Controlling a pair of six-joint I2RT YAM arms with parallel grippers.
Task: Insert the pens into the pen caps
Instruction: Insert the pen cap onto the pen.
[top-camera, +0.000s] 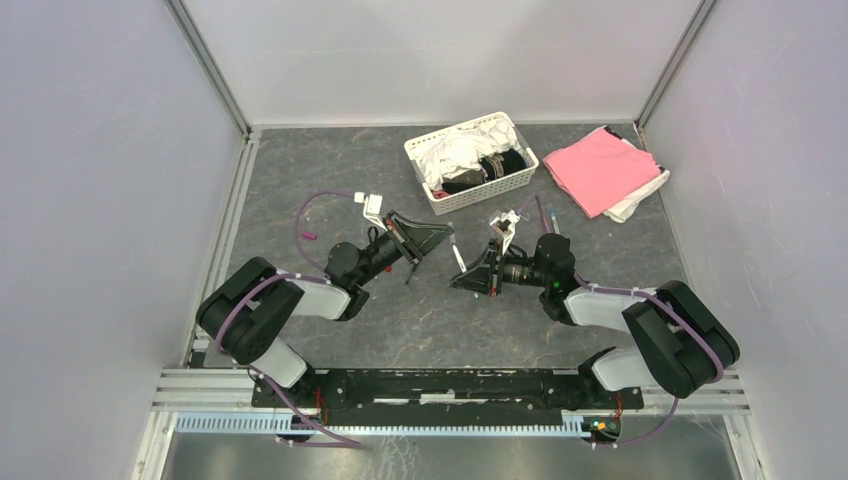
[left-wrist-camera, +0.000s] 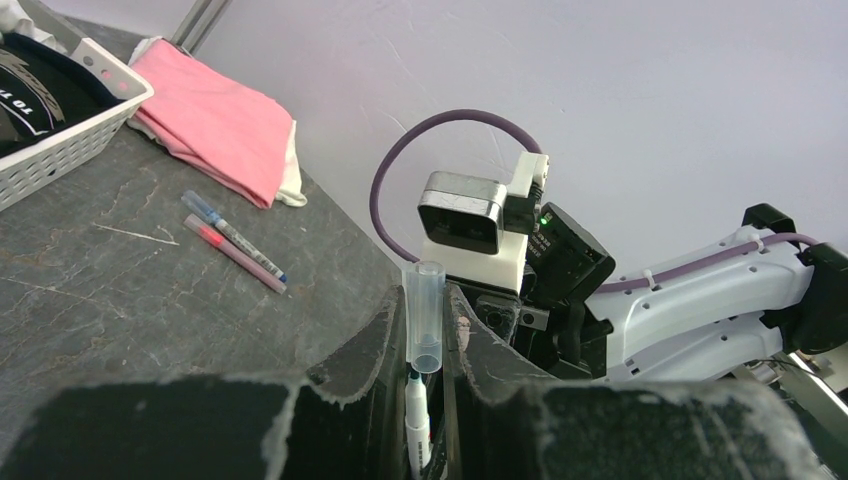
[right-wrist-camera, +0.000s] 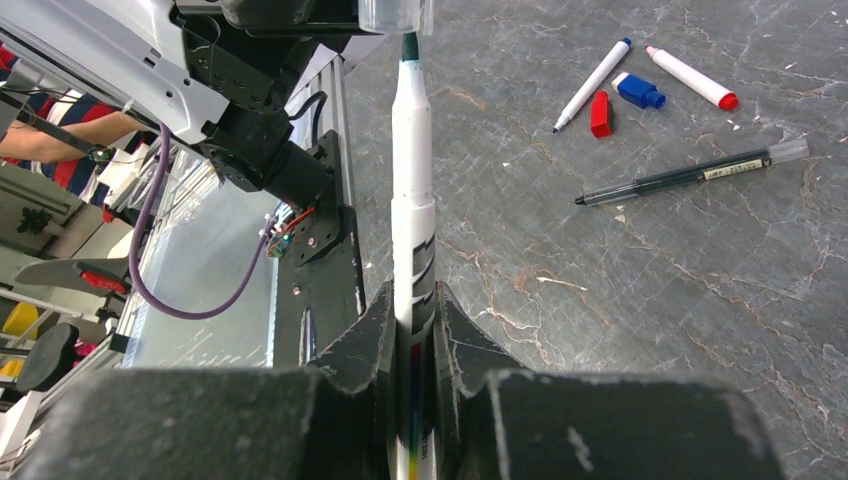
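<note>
— Left jaws first: what is in them?
— They are clenched on a clear cap (left-wrist-camera: 425, 318). From the left wrist its long axis runs 6 to 12 o'clock, and a dark pen tip sits just under its lower end.
— And the right jaws?
— Grasping a white pen (right-wrist-camera: 412, 190) by the barrel. From the right wrist its long axis also runs 6 to 12, green tip at 12 o'clock, right at the clear cap's edge. Whether the tip is inside, I cannot tell.
— Where is that over the desk (top-camera: 330, 180)?
— Between the two arms, near the middle, lifted clear of the surface.
— Anything loose?
— At 1 to 2 o'clock of the held pen, lying flat, there is a thin blue-ended pen (right-wrist-camera: 592, 88) with its tip at 7. Just beside it are a red cap (right-wrist-camera: 600, 113) and a blue cap (right-wrist-camera: 637, 90). A red-ended marker (right-wrist-camera: 690, 78) has its red end at 4. A dark pen (right-wrist-camera: 690, 172) has its tip at 8 and its clear end at 2.
— Farther out?
— From above, a white basket (top-camera: 490, 190) of clothes at 12 o'clock of the jaws, and a pink cloth (top-camera: 600, 170) at 2.
</note>
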